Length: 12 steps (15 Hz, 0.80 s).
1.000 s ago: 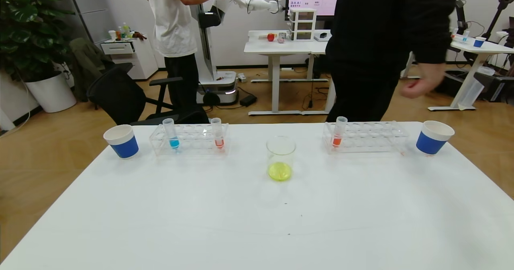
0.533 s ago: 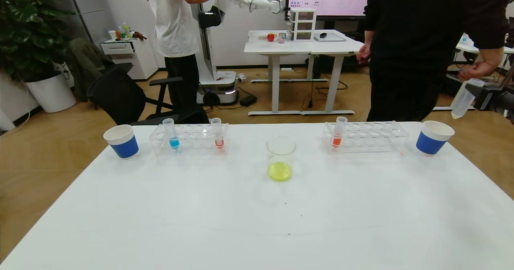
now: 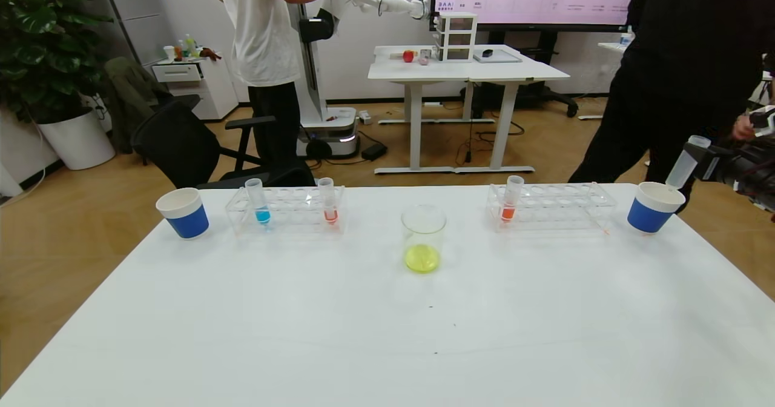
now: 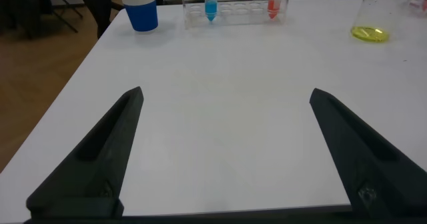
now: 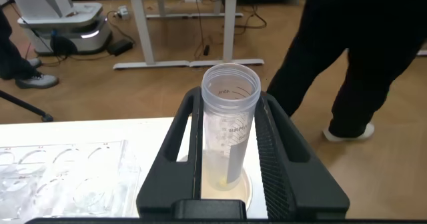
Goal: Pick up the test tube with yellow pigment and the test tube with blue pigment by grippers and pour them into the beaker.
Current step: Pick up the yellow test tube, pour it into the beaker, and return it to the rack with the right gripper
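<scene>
My right gripper [image 3: 701,160] is shut on the test tube with yellow pigment [image 3: 683,165], which is almost empty, with a yellow trace at its bottom [image 5: 225,164]. The tube leans over the mouth of the right paper cup [image 3: 654,208]. The beaker [image 3: 423,237] stands mid-table with yellow liquid in its base. The test tube with blue pigment [image 3: 259,204] stands upright in the left rack [image 3: 290,213]. My left gripper [image 4: 225,92] is open over bare table near the front left, out of the head view, with nothing between its fingers.
Orange-red tubes stand in the left rack [image 3: 327,201] and the right rack [image 3: 510,201]. A second blue-and-white cup [image 3: 183,212] sits at the far left. A person in black [image 3: 684,74] stands just behind the table's right corner.
My right gripper has carried the near-empty tube left and down to the right cup's mouth. The person in black has walked to the right. The left gripper has stayed open.
</scene>
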Available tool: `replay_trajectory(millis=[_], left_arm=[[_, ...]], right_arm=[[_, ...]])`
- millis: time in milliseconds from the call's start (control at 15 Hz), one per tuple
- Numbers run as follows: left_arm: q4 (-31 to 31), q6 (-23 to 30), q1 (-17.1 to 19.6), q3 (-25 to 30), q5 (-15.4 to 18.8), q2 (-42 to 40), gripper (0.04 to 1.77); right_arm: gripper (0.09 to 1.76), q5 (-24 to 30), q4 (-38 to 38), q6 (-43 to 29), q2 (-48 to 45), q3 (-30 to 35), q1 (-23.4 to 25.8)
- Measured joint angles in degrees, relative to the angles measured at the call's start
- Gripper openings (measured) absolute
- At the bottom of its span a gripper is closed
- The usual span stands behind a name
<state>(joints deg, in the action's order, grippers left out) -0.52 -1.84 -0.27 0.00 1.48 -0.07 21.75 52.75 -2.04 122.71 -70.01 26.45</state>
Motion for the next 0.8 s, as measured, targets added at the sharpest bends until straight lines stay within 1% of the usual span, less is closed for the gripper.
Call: replay_trajectory(millis=[200, 467, 800], left_arm=[[0.0, 0.0, 0.0, 0.0, 0.0, 0.0, 1.74], [0.0, 0.0, 0.0, 0.0, 0.0, 0.0, 1.74], [0.0, 0.0, 0.0, 0.0, 0.0, 0.0, 1.74]], right_arm=[[0.51, 0.0, 0.3, -0.1, 2.0, -0.3, -0.6], [0.51, -0.2, 4.5, 0.0, 5.3, -0.7, -1.8], [0.51, -0.1, 4.6, 0.1, 7.0, 0.6, -1.8]])
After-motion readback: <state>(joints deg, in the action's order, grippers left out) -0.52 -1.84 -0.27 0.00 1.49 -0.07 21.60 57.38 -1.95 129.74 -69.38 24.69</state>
